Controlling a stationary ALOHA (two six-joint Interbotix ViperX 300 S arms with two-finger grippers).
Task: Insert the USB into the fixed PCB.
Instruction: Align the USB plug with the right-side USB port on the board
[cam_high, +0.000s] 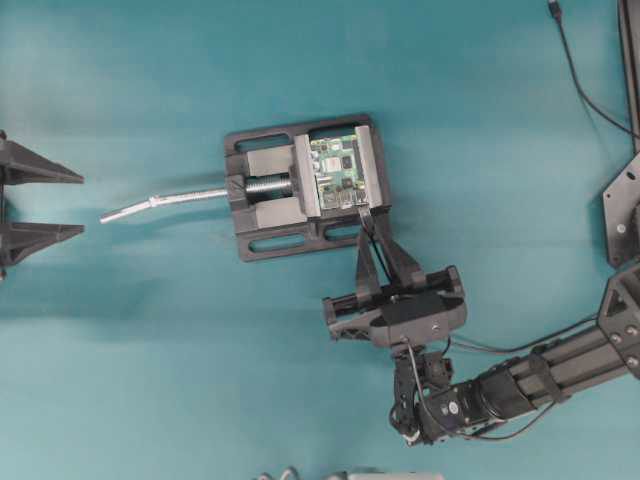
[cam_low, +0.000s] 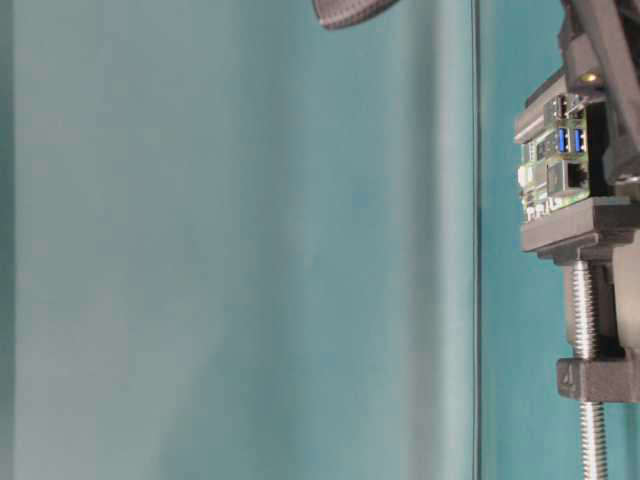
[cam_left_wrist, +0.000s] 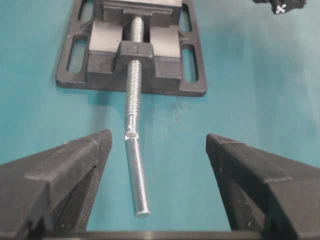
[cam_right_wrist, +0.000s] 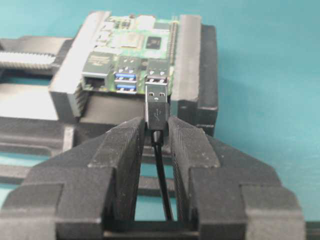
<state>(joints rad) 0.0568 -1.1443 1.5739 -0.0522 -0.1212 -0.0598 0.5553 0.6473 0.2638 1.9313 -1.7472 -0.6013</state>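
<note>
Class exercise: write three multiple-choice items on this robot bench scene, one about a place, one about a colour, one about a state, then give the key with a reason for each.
1. Where is the circuit board?
A. clamped in the vise
B. lying on the table
C. held by the left claw

2. What colour are the two stacked ports left of the USB plug?
A. red
B. blue
C. yellow

3. The right claw is:
A. wide open, empty
B. out of view
C. shut on the USB plug

Key: A, the vise walls flank the board; B, blue inserts show; C, both fingers press the plug's sides.

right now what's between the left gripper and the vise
The vise's silver screw handle pokes toward the open left gripper; otherwise bare teal table. The left wrist view shows it best.
</note>
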